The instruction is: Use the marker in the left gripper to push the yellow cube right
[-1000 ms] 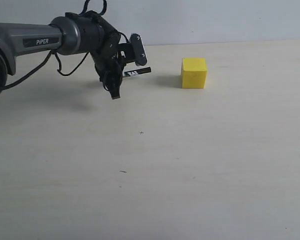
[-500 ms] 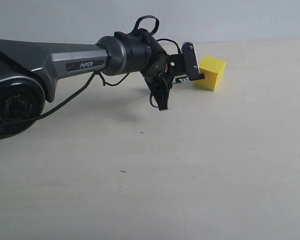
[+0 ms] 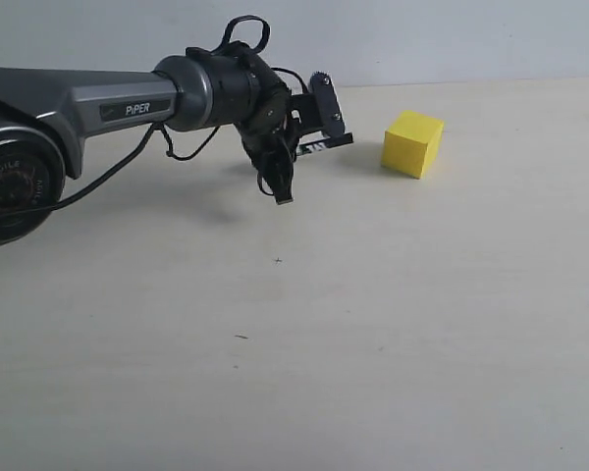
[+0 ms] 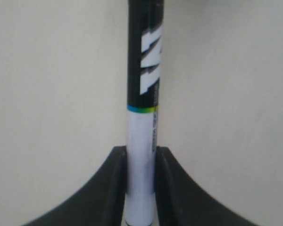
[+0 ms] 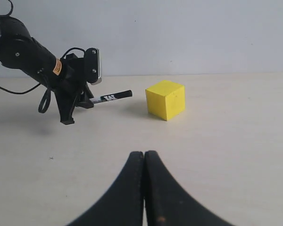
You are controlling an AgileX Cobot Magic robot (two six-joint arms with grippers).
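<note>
Pale beige matte tabletop (image 3: pixel 393 353) bearing the whole scene. Dark grey metallic arm (image 3: pixel 79 98), marked "PiPER" in white on a black strip, reaches in from the left of the exterior view with looping black cables. Its black jawed left gripper (image 3: pixel 298 147) is clamped narrowly on the white barrel of the slim black-and-white marker (image 4: pixel 142 94). The black-fingered right gripper (image 5: pixel 144 188) has its fingers pressed together with nothing between them. The small bright-yellow matte cube (image 3: pixel 412 143) rests on the tabletop, one vertical edge toward the camera, just right of the marker's black end and apart from it. The marker's white lettering is too blurred to read; a thin multicoloured band divides its halves.
</note>
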